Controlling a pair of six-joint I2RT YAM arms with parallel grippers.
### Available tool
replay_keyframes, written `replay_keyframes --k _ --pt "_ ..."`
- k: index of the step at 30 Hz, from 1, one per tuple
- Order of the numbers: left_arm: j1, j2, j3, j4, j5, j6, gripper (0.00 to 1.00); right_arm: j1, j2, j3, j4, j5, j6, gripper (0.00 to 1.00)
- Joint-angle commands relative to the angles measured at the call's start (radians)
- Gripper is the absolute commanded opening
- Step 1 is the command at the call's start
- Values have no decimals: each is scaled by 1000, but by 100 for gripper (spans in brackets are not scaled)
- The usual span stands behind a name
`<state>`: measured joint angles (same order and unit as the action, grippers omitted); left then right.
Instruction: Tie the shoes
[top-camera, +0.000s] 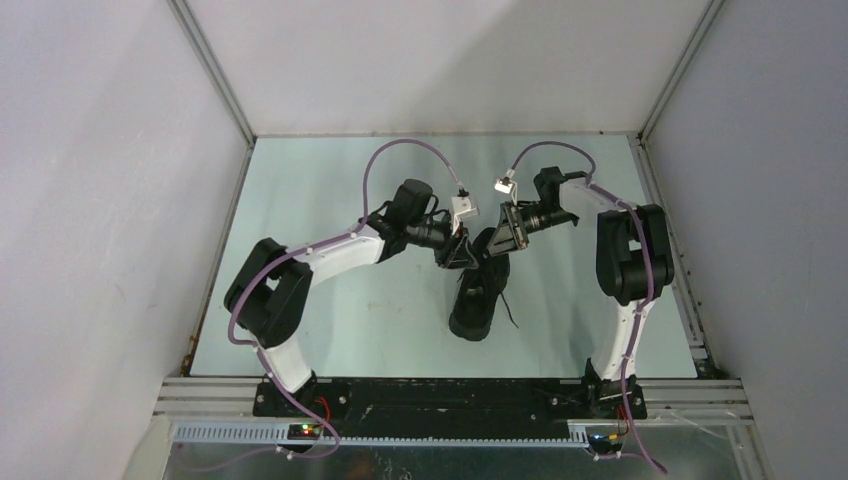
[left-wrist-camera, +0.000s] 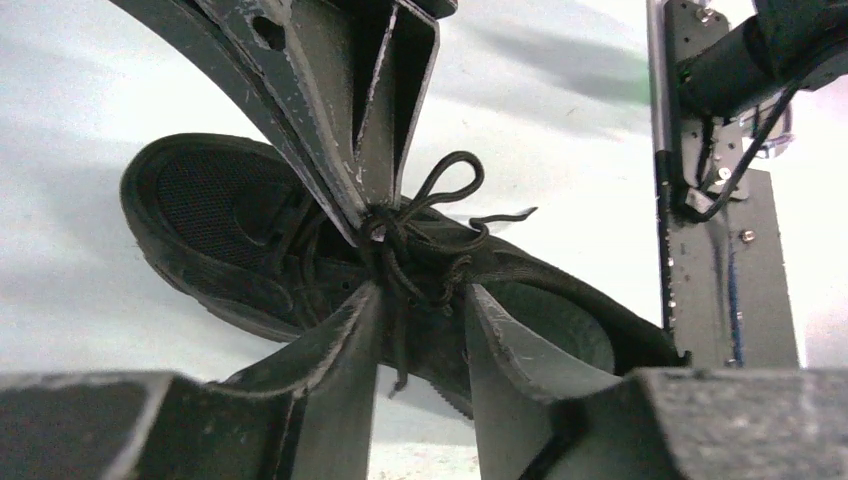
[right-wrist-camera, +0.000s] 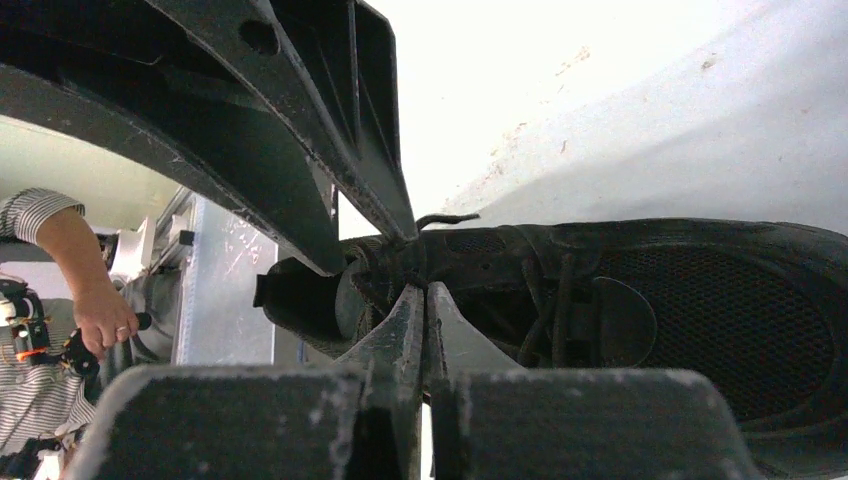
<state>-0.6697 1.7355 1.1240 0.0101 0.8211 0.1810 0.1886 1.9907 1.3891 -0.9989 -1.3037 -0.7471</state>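
Observation:
The black sneaker (top-camera: 478, 300) lies on the table between both arms, its heel toward the near edge. In the left wrist view the shoe (left-wrist-camera: 210, 215) stands on its sole, with a small lace loop (left-wrist-camera: 452, 180) sticking up by the knot. My left gripper (left-wrist-camera: 420, 295) is open, its fingers on either side of the laces over the tongue. My right gripper (right-wrist-camera: 426, 290) is shut on a lace at the knot; it also shows in the left wrist view (left-wrist-camera: 372, 212). From above, the left gripper (top-camera: 457, 252) and the right gripper (top-camera: 497, 243) meet over the shoe's laces.
Grey enclosure walls and aluminium rails (top-camera: 220, 250) border the pale table on three sides. Both arm bases stand on the black plate (top-camera: 450, 395) at the near edge. A person's arm (right-wrist-camera: 90, 290) shows beyond the enclosure in the right wrist view.

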Motion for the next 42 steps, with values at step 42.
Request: replay_keyframes --k 42 --pt "-419 77 386 -530 -664 1143 57 5 -63 -18 65 35 130 0"
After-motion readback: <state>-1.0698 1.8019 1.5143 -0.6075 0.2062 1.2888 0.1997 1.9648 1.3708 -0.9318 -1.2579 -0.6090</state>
